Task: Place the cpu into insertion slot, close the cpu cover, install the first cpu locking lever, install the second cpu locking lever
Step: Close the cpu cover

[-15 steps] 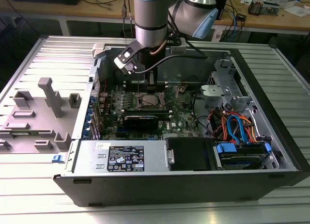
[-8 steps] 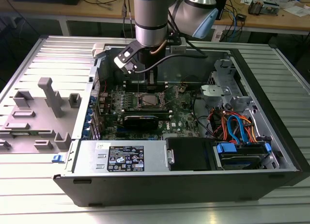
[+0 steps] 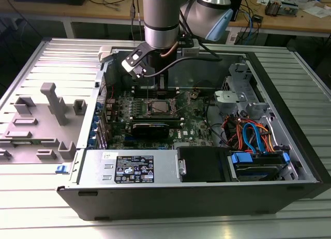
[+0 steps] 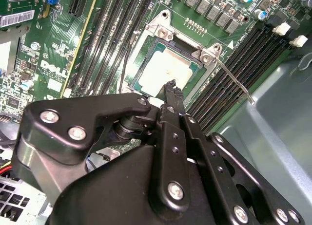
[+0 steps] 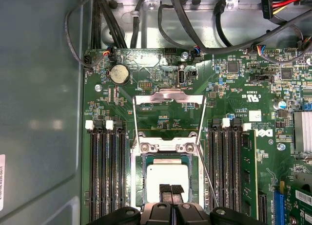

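The cpu (image 5: pixel 168 178) lies flat in the insertion slot (image 5: pixel 138 186) on the green motherboard, its silver top showing; in the second wrist view the cpu (image 4: pixel 168 69) sits inside the slot's rim (image 4: pixel 146 49). The cpu cover (image 5: pixel 168 94) is swung open away from the slot, with the board visible through its window. A thin locking lever (image 4: pixel 234 81) sticks out unlatched beside the slot, seen as a slanted lever (image 5: pixel 207 178) in the first wrist view. My gripper (image 5: pixel 170 189) hangs just above the cpu's near edge, fingertips (image 4: pixel 170 87) together, holding nothing. The exterior view shows the gripper (image 3: pixel 155 89) over the slot (image 3: pixel 158 107).
Black memory slots (image 5: pixel 105 171) flank the socket on both sides. A long memory module stands in front of the socket. Cables (image 3: pixel 253 135) and drive bays fill the case toward the exterior view's right. The case wall (image 5: pixel 44 113) stands close by.
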